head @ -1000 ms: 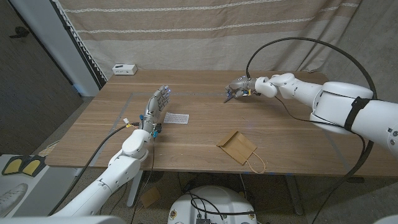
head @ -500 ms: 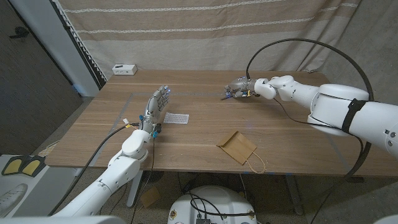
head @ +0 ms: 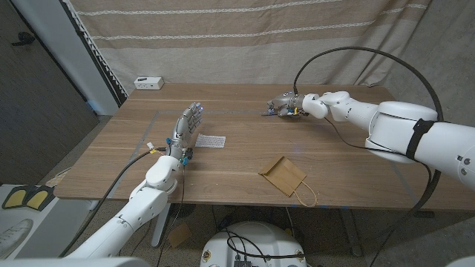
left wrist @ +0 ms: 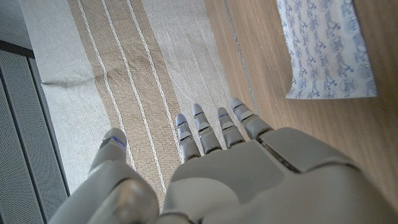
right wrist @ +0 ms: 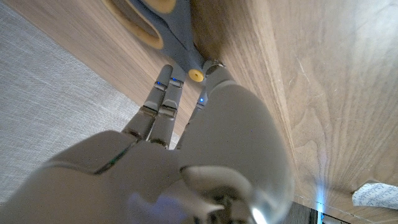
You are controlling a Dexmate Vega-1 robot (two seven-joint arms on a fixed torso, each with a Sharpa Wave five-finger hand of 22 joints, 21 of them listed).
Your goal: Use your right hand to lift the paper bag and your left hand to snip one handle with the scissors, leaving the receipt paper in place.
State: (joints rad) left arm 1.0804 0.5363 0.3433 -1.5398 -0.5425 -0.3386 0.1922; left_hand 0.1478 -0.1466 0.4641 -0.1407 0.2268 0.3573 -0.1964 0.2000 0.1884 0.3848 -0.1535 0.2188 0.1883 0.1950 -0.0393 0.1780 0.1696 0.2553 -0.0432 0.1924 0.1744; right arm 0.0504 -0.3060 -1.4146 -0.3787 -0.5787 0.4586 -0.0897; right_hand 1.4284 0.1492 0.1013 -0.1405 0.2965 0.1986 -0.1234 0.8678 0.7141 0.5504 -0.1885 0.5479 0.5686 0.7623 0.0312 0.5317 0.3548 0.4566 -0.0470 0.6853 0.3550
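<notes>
Our right hand [head: 286, 104] touches the scissors [right wrist: 166, 30] at the table's far side, grip unclear; the bag [head: 283, 175] lies at six o'clock, nearer. Left hand [head: 187, 127] open.

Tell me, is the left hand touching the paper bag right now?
No, the left hand stands open beside the receipt paper, well apart from the paper bag near the table's front edge.

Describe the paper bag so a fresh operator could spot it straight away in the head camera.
On the wooden table, look at the near edge on the robot's right side. The paper bag lies flat there, a small brown kraft rectangle turned at an angle, with a thin loop handle reaching over the table's edge. The receipt paper near the left hand is white and printed, with no handle.
</notes>
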